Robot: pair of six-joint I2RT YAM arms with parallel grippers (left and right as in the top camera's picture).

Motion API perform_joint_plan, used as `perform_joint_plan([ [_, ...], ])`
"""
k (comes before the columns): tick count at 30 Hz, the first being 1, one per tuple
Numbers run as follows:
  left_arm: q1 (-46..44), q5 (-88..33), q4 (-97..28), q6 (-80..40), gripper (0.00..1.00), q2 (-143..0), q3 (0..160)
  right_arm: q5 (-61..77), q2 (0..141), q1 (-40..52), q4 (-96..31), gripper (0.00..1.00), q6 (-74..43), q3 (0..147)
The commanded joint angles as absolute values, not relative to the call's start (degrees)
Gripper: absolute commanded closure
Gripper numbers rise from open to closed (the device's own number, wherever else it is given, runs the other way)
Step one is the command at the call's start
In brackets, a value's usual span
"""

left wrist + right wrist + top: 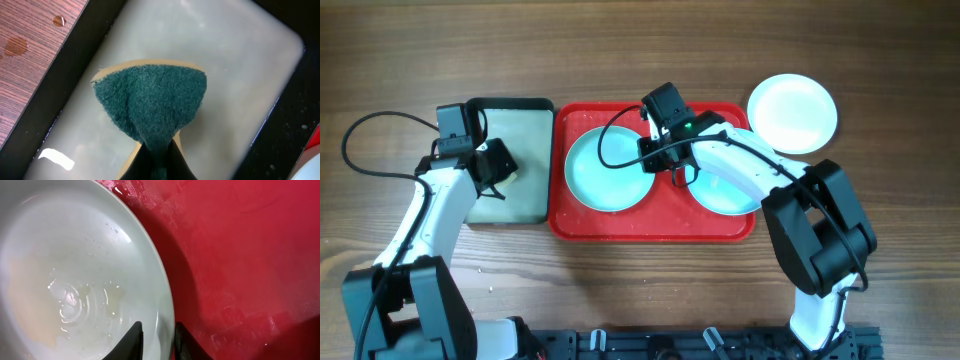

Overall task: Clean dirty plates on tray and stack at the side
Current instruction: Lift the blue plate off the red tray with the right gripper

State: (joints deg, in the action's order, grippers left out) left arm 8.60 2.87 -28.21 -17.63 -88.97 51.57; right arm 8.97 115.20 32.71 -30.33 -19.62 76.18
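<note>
Plate (pixel 75 280) rim lies inside parted right claw (pixel 158 330); left claw (pixel 157 157) clamps sponge (pixel 150 100).

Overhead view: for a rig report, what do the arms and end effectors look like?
Both arms, left and right, have white links between bulky black joints. Each end effector, left and right, is black, with two slim fingers and a boxy camera. A thin black cable loops beside each wrist; a green light glows on the right one.

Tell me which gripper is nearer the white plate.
Right. The right gripper hangs over the red tray next to the white plate; the left gripper is farther off, over the black tray.
</note>
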Motion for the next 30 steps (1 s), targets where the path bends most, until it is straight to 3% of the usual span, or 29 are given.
perform_joint_plan([
  [1, 8.8, 2.0, -28.1, -16.7, 0.96, -87.8, 51.3, 9.5, 116.2, 32.9, -30.5, 0.79, -20.1, 75.6],
  [5, 8.8, 2.0, -28.1, -16.7, 0.96, -87.8, 51.3, 9.5, 117.5, 32.9, -30.2, 0.89, -22.6, 75.6],
  [6, 8.8, 2.0, -28.1, -16.7, 0.96, -87.8, 51.3, 9.5, 117.7, 32.9, -30.0, 0.96, -22.7, 75.6],
  [13, 8.8, 2.0, -28.0, -16.7, 0.96, -87.8, 51.3, 8.8, 115.9, 32.1, -31.2, 0.96, -22.7, 78.5],
  [21, 8.8, 2.0, -28.1, -16.9, 0.96, -87.8, 51.3, -1.5, 107.3, 32.1, -32.7, 0.96, -20.8, 79.5],
  [30, 8.8, 2.0, -28.7, -16.9, 0.96, -87.8, 51.3, -3.0, 107.0, 32.1, -41.5, 0.96, -21.2, 97.0],
])
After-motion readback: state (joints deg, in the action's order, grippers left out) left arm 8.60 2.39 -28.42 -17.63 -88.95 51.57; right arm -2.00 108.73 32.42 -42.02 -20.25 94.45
